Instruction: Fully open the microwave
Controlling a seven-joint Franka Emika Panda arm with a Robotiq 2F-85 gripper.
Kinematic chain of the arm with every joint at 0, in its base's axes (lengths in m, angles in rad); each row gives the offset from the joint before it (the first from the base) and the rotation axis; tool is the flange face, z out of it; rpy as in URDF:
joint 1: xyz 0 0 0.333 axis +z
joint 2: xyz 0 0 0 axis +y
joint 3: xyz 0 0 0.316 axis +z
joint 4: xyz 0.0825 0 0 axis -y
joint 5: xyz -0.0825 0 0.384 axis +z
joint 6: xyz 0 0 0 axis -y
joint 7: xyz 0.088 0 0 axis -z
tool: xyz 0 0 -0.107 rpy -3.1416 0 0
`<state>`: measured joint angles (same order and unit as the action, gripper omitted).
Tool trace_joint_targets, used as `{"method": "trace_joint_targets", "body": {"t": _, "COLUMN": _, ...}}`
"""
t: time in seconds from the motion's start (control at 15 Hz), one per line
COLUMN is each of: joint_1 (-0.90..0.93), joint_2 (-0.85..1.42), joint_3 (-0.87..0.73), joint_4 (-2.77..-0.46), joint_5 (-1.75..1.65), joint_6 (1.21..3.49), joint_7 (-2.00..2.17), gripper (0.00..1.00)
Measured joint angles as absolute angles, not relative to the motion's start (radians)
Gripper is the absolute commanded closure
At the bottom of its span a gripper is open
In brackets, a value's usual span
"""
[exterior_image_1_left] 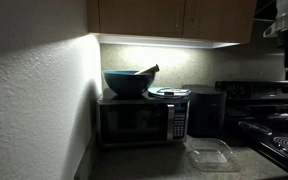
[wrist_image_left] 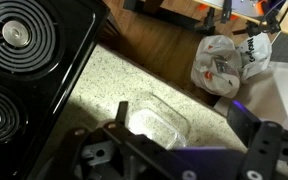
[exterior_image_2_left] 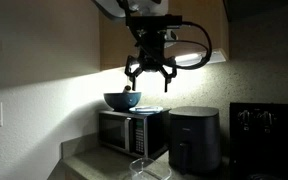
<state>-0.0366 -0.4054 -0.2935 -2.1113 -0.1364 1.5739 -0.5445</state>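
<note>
While pincer hovers spread | microwave well below | door closed

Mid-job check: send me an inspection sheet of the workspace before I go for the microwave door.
Surface: speckled counter, dimly lit.
Job's things: microwave against the wall, door looks shut.
Clutter: blue bowl and plate on the microwave; black box appliance beside it; clear container on the counter in front.
Gripper: gripper open, high over the counter, touching nothing.
Cables: black cable loop by the wrist.
Surroundings: stove, cabinets overhead, bag on the floor.
</note>
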Motion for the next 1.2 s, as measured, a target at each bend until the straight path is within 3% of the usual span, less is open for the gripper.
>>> {"method": "trace_joint_targets", "body": {"t": 0.93, "joint_1": -0.037, "joint_2": -0.405, "joint_3": -0.291, "joint_4": -2.112, "joint_5": -0.136, "joint_6": 1.575, "joint_7": -0.543, "gripper": 0.0}}
{"method": "trace_joint_targets", "body": {"t": 1.2, "joint_1": -0.032, "joint_2": -0.393, "joint_3": -0.218, "joint_4": -2.146, "joint_5": -0.2, "joint_6": 1.578, "joint_7": -0.542, "gripper": 0.0}}
